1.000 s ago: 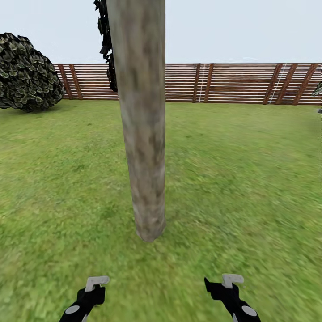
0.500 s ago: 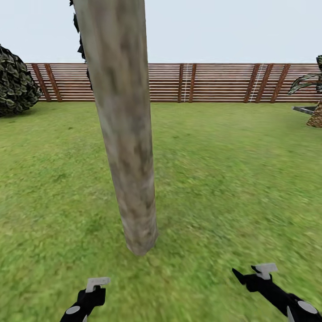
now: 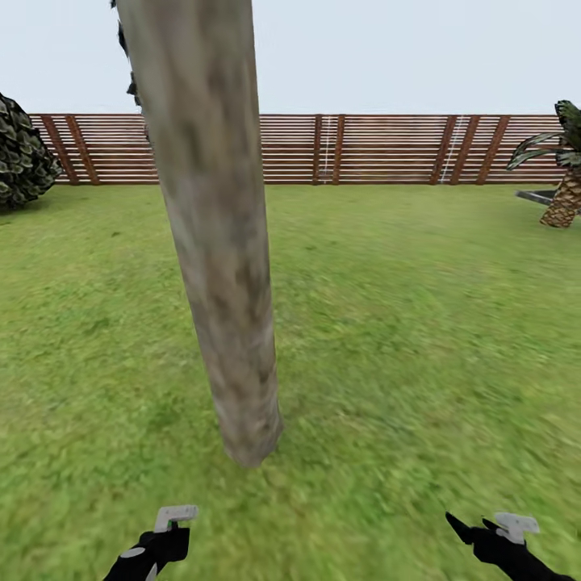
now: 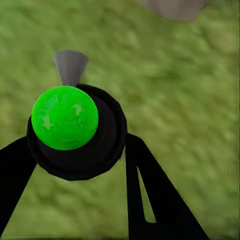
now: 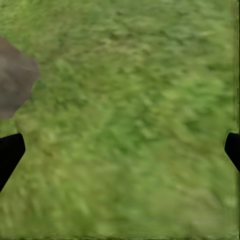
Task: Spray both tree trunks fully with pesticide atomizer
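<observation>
So the left gripper (image 4: 75, 145) is clamped around the pesticide atomizer (image 4: 75, 130) (dark body, green spot, grey nozzle tip poking out front); in the head view that claw sits low at about 7 o'clock, with the right gripper (image 3: 504, 539) at 5 o'clock, spread wide with nothing in it.

The tree trunk (image 3: 214, 242) leans up from roughly 6 o'clock toward 11, right in front; I can't make out any pale specks on the bark, but it's blurry, so don't quote me.

For the spraying I'd aim the nozzle square at the trunk, then sweep base to top.

Room-wise: open lawn (image 3: 420, 323) all round; fence (image 3: 371, 149) far off at 12, bush (image 3: 20, 161) at 10, palm (image 3: 565, 186) at 2.
</observation>
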Tool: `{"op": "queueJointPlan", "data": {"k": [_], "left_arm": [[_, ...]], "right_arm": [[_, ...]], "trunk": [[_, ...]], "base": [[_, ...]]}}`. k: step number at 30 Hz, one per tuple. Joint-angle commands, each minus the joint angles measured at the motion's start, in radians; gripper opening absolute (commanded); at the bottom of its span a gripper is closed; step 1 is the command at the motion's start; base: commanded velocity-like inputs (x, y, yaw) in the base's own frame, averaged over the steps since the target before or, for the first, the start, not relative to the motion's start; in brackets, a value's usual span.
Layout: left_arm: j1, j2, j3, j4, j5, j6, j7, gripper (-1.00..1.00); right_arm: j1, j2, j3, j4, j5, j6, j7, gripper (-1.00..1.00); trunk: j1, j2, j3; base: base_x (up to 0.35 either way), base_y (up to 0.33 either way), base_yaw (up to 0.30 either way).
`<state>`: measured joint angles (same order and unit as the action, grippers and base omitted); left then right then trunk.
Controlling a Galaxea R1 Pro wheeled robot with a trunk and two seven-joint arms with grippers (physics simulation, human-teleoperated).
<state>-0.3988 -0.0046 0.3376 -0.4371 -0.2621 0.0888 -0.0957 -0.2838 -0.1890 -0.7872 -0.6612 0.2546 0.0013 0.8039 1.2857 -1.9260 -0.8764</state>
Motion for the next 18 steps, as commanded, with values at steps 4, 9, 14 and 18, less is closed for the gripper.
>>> {"op": "queueJointPlan", "data": {"k": [4,9,14,18], "left_arm": [[0.000,0.001,0.000,0.000,0.000,0.000,0.001,-1.00],[0.000,0.002,0.000,0.000,0.000,0.000,0.001,-1.00],[0.000,0.003,0.000,0.000,0.000,0.001,0.001,-1.00],[0.000,0.002,0.001,0.000,0.000,0.002,0.001,-1.00]], "right_arm": [[0.000,-0.001,-0.001,-0.001,0.000,-0.001,0.000,1.00],[0.000,-0.001,-0.001,-0.003,-0.001,-0.001,0.000,1.00],[0.000,-0.002,-0.001,-0.003,-0.001,-0.001,0.000,1.00],[0.000,-0.002,-0.001,-0.003,-0.001,0.000,0.000,1.00]], "trunk": [[0.000,0.000,0.000],[0.000,0.000,0.000],[0.000,0.000,0.000],[0.000,0.000,-0.002]], "base": [[-0.173,0.130,-0.285],[-0.021,0.017,-0.117],[-0.079,0.001,-0.031],[-0.269,0.000,-0.197]]}}
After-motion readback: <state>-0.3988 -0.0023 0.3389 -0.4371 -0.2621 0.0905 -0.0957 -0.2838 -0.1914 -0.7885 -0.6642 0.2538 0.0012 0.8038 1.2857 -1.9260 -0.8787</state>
